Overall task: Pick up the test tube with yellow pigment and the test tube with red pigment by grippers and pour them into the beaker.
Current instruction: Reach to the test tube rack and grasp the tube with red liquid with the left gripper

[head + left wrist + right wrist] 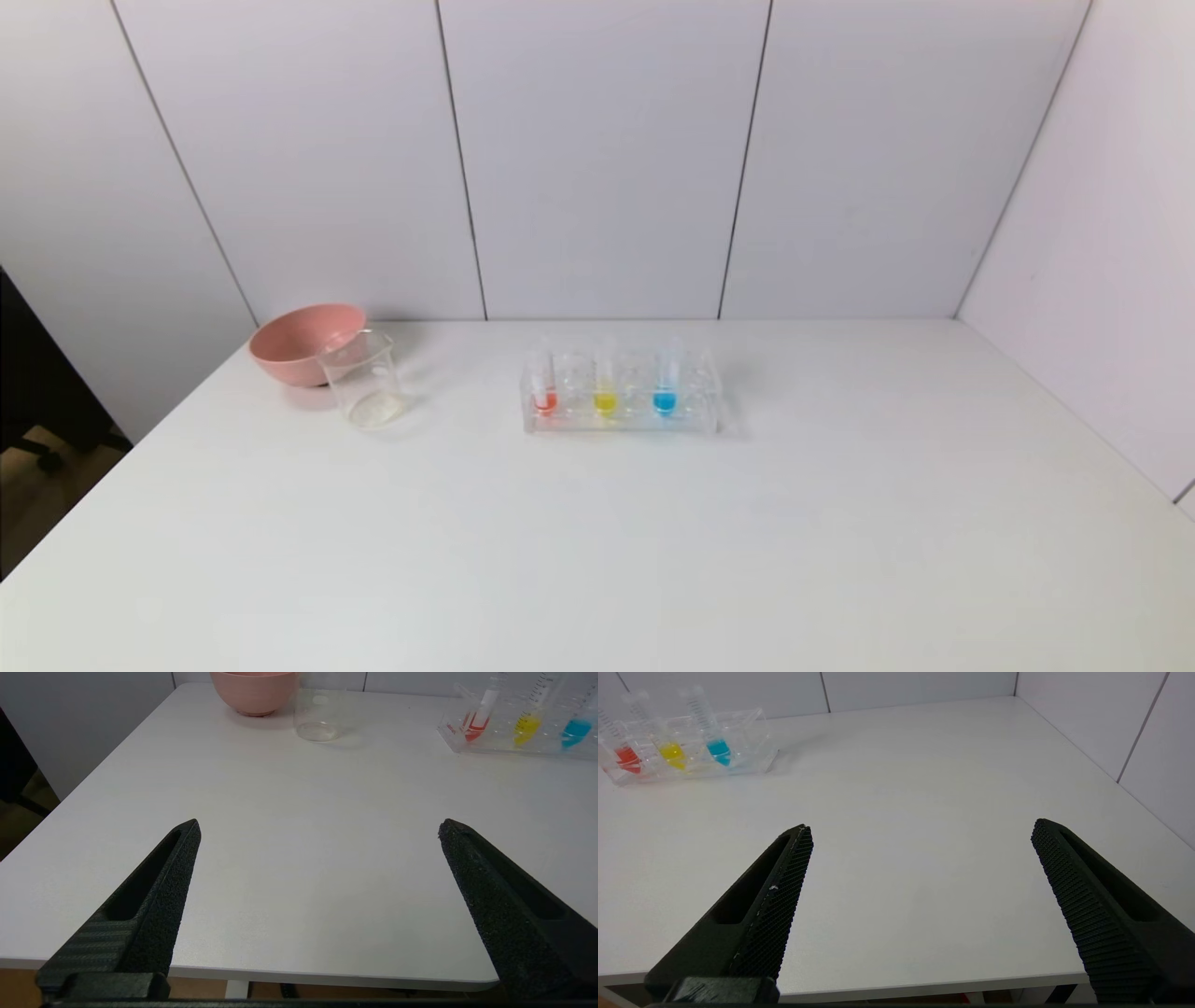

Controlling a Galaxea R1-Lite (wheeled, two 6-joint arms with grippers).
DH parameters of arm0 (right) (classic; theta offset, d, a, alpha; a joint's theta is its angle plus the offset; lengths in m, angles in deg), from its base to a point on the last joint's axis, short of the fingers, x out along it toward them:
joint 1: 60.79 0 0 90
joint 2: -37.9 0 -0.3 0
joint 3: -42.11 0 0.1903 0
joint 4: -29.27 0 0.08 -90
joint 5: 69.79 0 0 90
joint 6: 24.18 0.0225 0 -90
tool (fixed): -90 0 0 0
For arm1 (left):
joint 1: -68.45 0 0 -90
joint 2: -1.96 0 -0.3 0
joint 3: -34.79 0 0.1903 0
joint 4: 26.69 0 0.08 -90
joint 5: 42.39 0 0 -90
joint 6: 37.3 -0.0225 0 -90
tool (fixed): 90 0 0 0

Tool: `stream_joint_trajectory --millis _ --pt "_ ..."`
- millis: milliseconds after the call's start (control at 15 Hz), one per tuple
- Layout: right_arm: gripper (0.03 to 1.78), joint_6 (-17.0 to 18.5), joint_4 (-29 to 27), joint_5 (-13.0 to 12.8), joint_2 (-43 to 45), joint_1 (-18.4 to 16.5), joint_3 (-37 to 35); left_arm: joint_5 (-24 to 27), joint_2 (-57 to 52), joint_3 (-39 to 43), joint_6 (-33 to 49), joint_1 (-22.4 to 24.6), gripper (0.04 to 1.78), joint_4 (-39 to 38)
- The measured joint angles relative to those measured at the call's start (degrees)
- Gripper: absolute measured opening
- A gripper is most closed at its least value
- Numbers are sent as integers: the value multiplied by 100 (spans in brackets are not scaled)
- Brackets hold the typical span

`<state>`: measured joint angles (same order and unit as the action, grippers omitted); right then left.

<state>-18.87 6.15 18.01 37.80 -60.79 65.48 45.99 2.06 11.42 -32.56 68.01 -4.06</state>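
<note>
The red tube [544, 388], the yellow tube [605, 390] and a blue tube [665, 388] stand upright in a clear rack [620, 422] at the table's middle back. The clear beaker [366, 381] stands to the rack's left, in front of the pink bowl. Neither arm shows in the head view. My left gripper [319, 828] is open and empty over the near table edge; beaker [319, 715], red tube [477, 716] and yellow tube [528, 718] lie far ahead of it. My right gripper [921, 828] is open and empty at the near edge; the yellow tube [668, 746] and red tube [626, 756] are far off.
A pink bowl [303, 342] sits at the back left, touching or just behind the beaker. White wall panels close off the back and right sides. The table's left edge [112, 467] drops to the floor. A wide bare tabletop [597, 541] lies between the grippers and the rack.
</note>
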Motion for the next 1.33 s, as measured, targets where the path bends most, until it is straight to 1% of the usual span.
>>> stream_joint_trajectory --millis 867,1067,1200,1333 --pt "171 0 0 0 0 0 0 -5 1 -77 -102 0 178 85" --pt "171 -2 -2 0 0 0 0 228 235 -525 -83 0 178 126" --pt "171 -2 0 0 0 0 0 385 649 -840 -56 -22 178 37" --pt "171 0 0 0 0 0 0 484 1145 -1187 -15 -145 178 -85"
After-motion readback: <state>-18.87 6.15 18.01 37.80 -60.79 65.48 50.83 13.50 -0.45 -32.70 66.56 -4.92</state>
